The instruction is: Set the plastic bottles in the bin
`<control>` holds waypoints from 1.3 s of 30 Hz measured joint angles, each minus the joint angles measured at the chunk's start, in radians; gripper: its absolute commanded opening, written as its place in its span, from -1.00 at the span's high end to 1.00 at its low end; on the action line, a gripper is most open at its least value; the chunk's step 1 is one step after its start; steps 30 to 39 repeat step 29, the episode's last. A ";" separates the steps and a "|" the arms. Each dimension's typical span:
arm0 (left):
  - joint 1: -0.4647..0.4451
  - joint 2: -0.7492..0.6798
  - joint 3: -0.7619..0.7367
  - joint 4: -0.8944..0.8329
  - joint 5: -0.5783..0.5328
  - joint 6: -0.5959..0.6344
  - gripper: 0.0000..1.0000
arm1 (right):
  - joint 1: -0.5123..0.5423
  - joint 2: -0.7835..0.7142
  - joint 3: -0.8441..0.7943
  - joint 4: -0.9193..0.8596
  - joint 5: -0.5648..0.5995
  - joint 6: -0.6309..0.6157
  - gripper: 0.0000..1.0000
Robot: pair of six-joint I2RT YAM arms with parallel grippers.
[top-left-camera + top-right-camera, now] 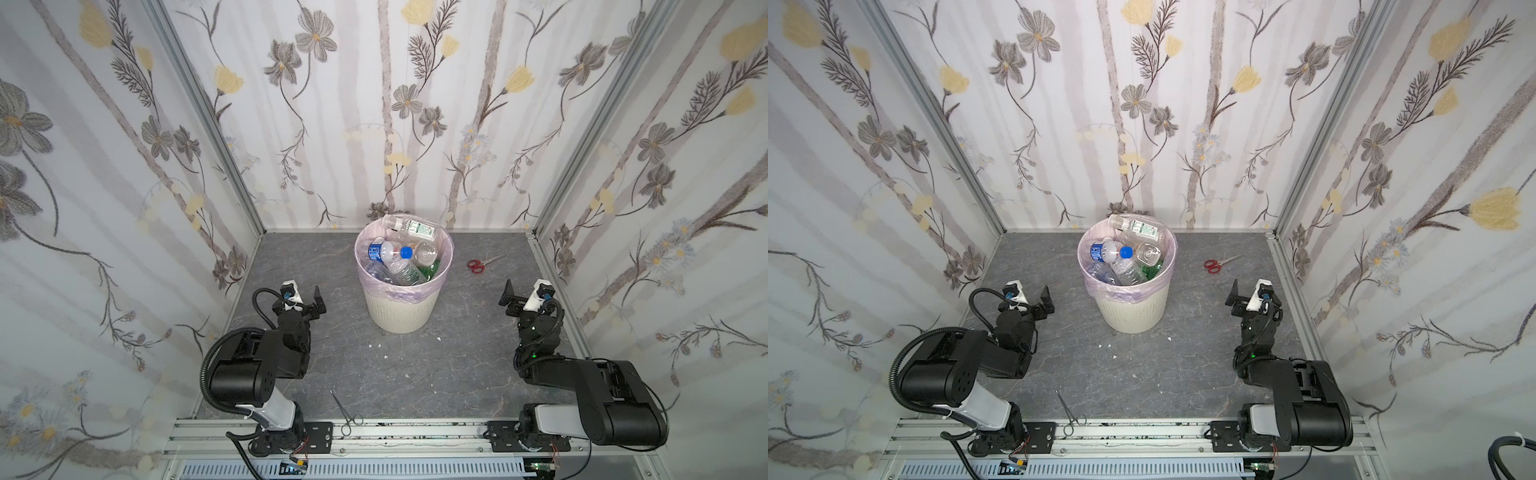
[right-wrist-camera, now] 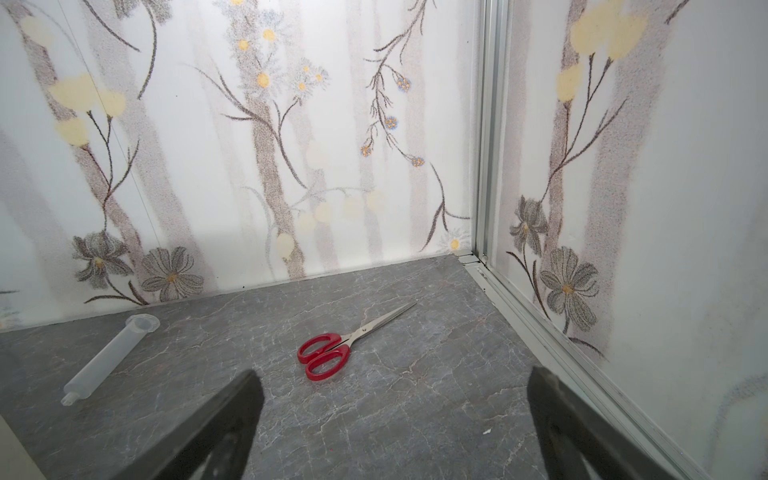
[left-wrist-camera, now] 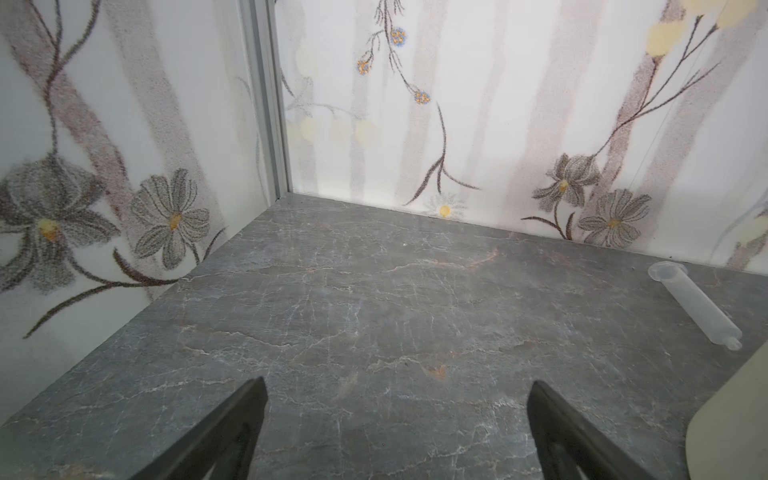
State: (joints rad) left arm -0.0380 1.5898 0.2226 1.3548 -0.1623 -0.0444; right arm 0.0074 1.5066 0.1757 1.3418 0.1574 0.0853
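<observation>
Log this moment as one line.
plastic bottles: piled in bin | left gripper: open, empty | right gripper: open, empty | loose: scissors, forceps

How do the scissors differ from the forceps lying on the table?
The scissors have red handles; the forceps are bare thin metal. The scissors lie far back, right of the bin; the forceps lie at the near edge, rings over the rail. Both lie flat outside the bin.

Bin (image 1: 1133, 313) packed w/ plastic bottles (image 1: 1126, 269), scissors (image 1: 1214, 265) lying nearby.
</observation>
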 measured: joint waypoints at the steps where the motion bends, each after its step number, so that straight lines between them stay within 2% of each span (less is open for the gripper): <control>1: 0.000 0.000 0.000 -0.001 -0.002 -0.005 -1.00 | 0.000 0.000 0.000 0.000 -0.002 0.000 -0.99; 39: 0.000 0.000 0.000 -0.003 -0.003 -0.016 -1.00 | 0.012 0.000 0.009 -0.006 -0.002 -0.015 -0.99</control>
